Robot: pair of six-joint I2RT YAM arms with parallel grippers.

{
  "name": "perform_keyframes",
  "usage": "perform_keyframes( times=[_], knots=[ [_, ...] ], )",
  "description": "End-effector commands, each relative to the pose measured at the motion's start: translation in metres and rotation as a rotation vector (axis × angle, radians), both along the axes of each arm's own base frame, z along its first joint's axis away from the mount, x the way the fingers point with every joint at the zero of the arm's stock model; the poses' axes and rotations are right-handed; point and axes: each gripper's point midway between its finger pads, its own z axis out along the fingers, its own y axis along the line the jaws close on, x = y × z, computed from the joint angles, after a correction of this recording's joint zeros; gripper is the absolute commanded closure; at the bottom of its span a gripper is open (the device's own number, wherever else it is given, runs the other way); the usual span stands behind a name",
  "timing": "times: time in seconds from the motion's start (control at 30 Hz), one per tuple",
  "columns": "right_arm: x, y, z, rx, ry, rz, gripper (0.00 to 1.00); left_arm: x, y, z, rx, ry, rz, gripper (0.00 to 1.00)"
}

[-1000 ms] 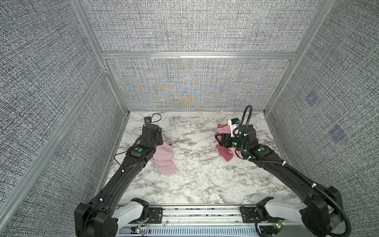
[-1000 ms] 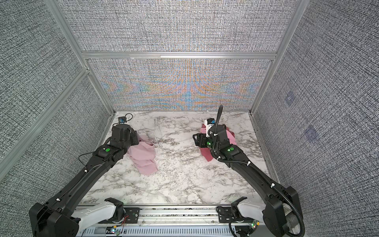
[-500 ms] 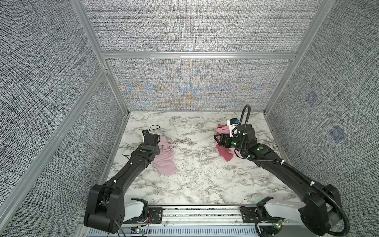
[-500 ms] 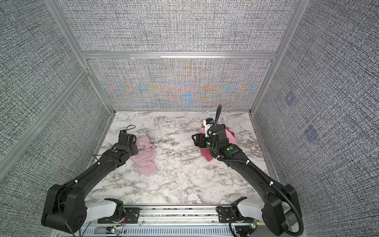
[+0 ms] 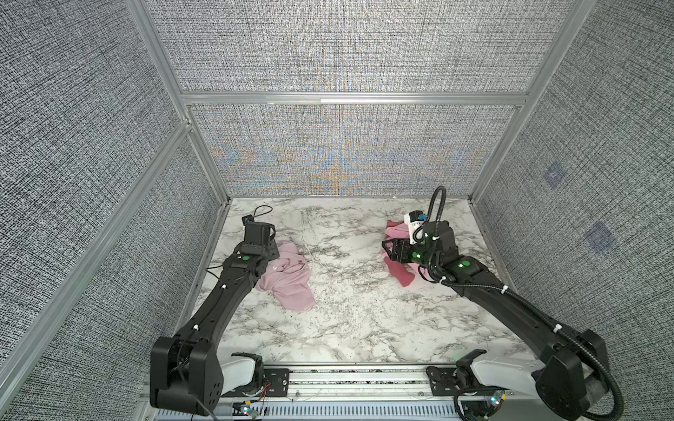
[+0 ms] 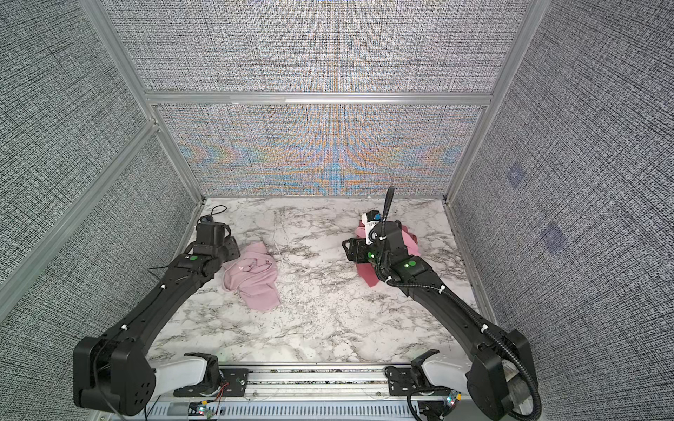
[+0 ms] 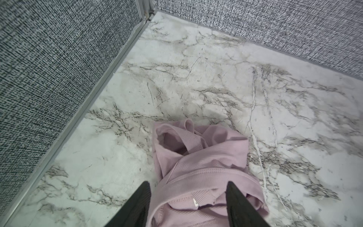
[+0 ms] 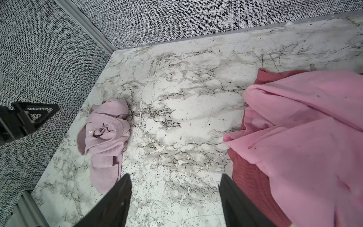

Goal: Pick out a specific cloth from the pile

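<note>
The cloth point(image 5: 290, 282) point(image 6: 255, 282), pale mauve-pink and ribbed, lies crumpled on the marble table at the left, apart from the pile. My left gripper point(image 7: 187, 184) hangs open just above it, with folds of the cloth point(image 7: 198, 163) showing between the spread fingers and nothing gripped. The pile sits at the right: a bright pink cloth point(image 8: 306, 125) over a dark rose-red cloth point(image 8: 253, 182) point(image 5: 401, 275). My right gripper point(image 8: 174, 176) point(image 5: 388, 249) is open over bare marble beside the rose-red cloth's edge. The right wrist view also shows the mauve cloth point(image 8: 106, 133).
Grey fabric walls with aluminium frames point(image 5: 204, 153) close in the marble table point(image 5: 350, 313) on three sides. The left arm works close to the left wall. A metal rail point(image 5: 350, 379) runs along the front edge. Bare marble separates the cloth from the pile.
The left gripper came lower, opened and let the cloth go. The cloth now lies bunched on the table. The right arm has not moved.
</note>
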Motion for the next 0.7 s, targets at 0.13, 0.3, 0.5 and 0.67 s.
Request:
perform_keyframes(
  times=[0.13, 0.3, 0.5, 0.67],
  knots=[
    [0.006, 0.002, 0.001, 0.043, -0.005, -0.021, 0.28, -0.057, -0.072, -0.016, -0.02, 0.121, -0.309, 0.39],
    [0.001, 0.003, -0.011, 0.067, 0.021, -0.025, 0.28, -0.101, -0.116, -0.075, -0.053, 0.283, -0.455, 0.41],
    [-0.003, 0.0, -0.019, 0.056, 0.033, -0.029, 0.28, -0.13, -0.148, -0.118, -0.074, 0.357, -0.54, 0.38],
    [-0.004, -0.001, -0.016, 0.045, 0.032, -0.026, 0.28, -0.134, -0.162, -0.135, -0.065, 0.371, -0.58, 0.38]
  ],
)
